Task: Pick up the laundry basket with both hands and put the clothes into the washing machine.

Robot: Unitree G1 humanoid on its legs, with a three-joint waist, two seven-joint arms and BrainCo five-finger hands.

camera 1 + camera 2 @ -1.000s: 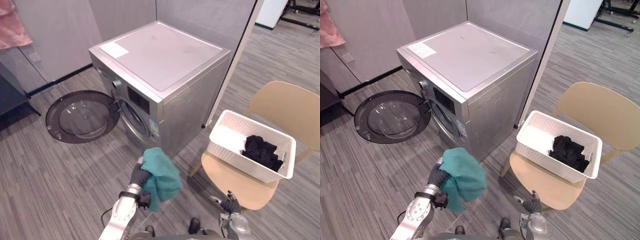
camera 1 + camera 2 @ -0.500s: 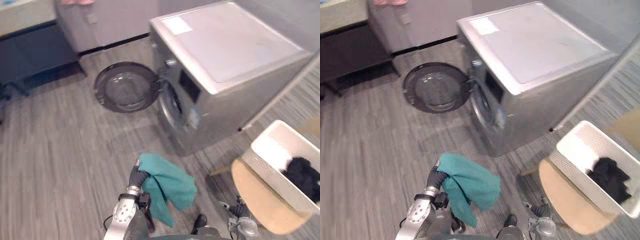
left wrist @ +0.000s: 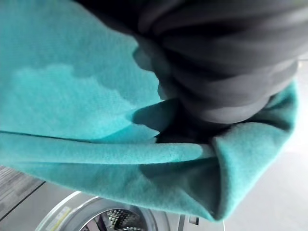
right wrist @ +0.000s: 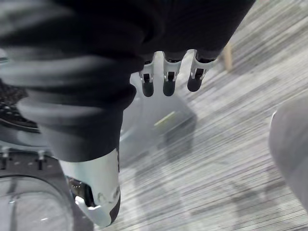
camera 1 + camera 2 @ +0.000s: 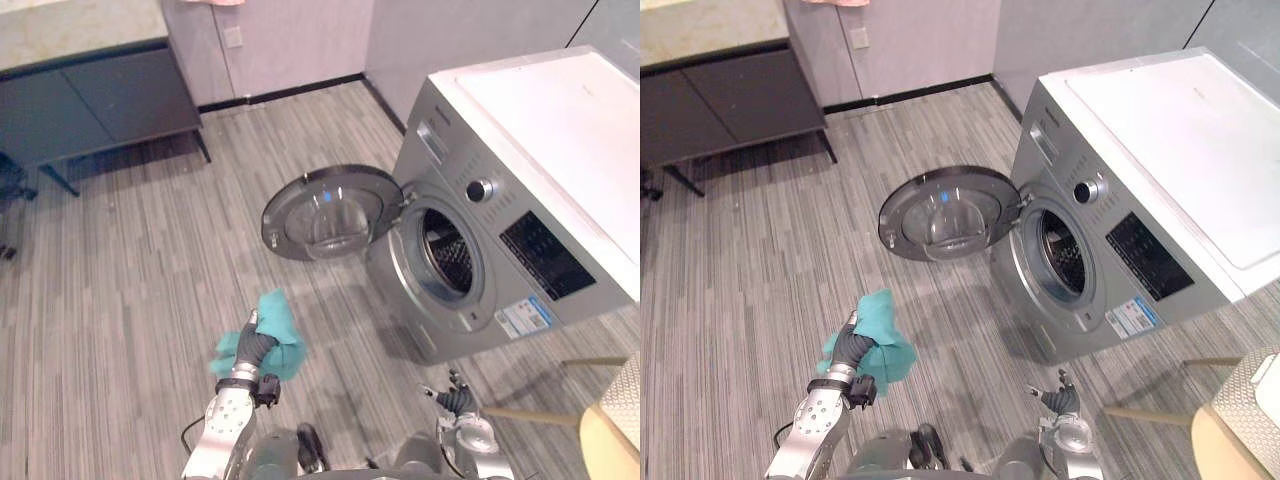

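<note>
— Where is the clothing held?
— The teal cloth (image 5: 280, 325) is clamped in the left hand (image 5: 252, 348), near left.
— And the target?
— The washing machine (image 5: 540, 140) drum mouth (image 5: 447, 262) is found far right of it, door (image 5: 325, 212) swung open. The right hand (image 5: 457, 400) is seen slack, nothing held.

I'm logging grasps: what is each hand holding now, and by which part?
The left hand grips a teal cloth by a bunched fold, roughly mid-cloth, with cloth hanging on both sides of it. The right hand holds nothing.
</note>
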